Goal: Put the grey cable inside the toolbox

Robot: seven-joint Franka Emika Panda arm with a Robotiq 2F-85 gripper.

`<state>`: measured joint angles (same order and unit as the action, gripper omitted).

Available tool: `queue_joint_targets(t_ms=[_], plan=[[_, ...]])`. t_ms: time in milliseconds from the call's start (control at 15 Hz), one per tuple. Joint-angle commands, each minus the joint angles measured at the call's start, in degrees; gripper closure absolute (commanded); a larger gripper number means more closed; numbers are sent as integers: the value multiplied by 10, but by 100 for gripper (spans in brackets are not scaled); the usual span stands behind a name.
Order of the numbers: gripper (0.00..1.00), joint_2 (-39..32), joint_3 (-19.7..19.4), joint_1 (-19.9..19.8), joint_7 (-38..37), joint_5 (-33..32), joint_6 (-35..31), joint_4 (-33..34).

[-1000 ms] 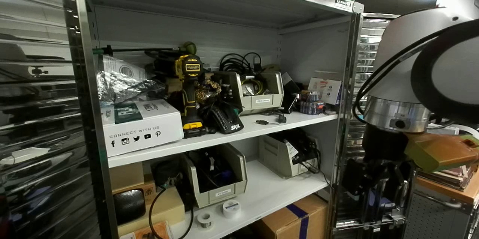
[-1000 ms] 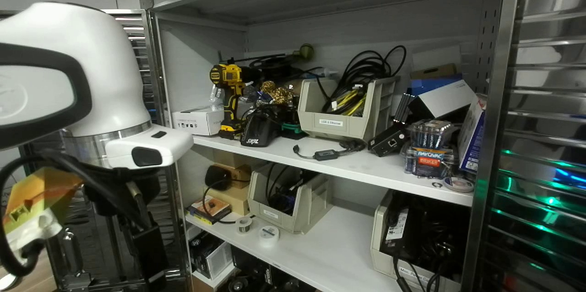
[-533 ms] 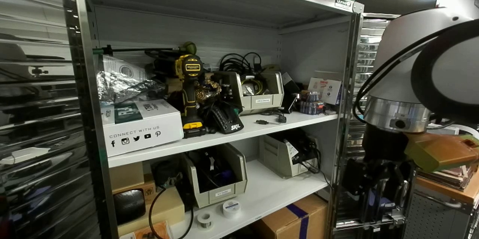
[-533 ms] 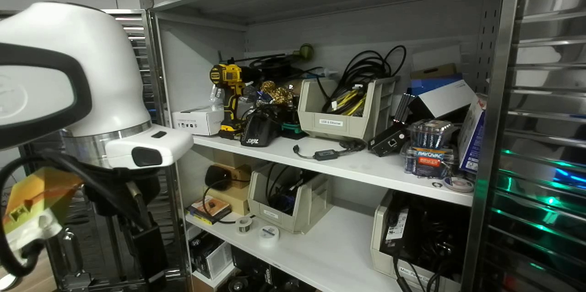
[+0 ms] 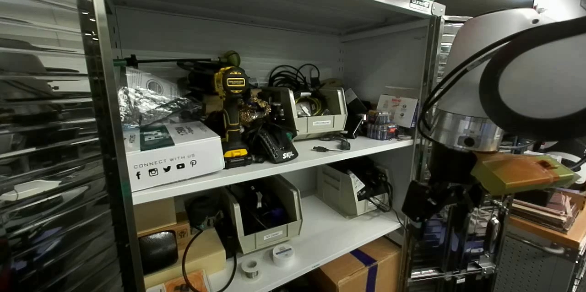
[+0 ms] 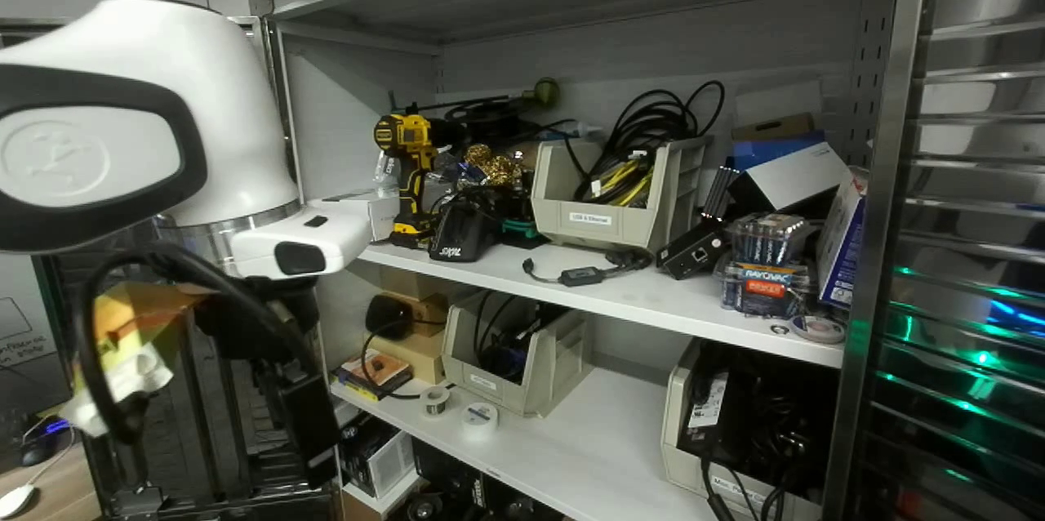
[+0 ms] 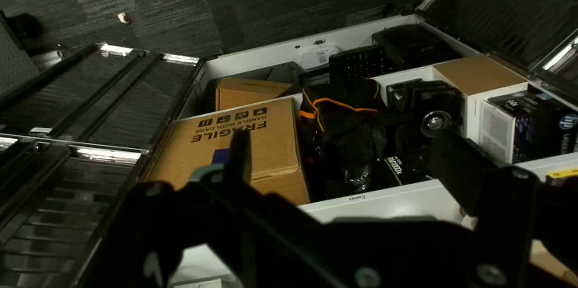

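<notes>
In front of the upper bin (image 6: 592,233) lies a dark cable (image 6: 581,276); left of the bin, a charger (image 6: 457,235) and yellow drill (image 6: 411,182); right of it, battery packs (image 6: 763,284); well apart from it, the robot arm (image 6: 216,113)

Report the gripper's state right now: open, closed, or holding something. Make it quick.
Gripper: open, jaws wide apart in the wrist view, nothing held between them.

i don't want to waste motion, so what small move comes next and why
Probably ease the tool toward the short grey cable: it lies on the upper shelf in front of the USB & Ethernet bin, while the open tool holds nothing.
</notes>
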<state>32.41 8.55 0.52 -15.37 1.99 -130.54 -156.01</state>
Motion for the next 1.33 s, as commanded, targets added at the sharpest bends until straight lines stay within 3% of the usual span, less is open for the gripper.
queue_joint_targets(t_ms=[0, 333, 667, 1267], plan=[[0, -67, -2, -18, 0, -33, -45, 55], [0, -144, -11, -40, -15, -59, -79, 143], [0, -210, -39, -48, -48, -36, -88, 240], [0, -348, -63, -36, -126, -53, -68, 430]])
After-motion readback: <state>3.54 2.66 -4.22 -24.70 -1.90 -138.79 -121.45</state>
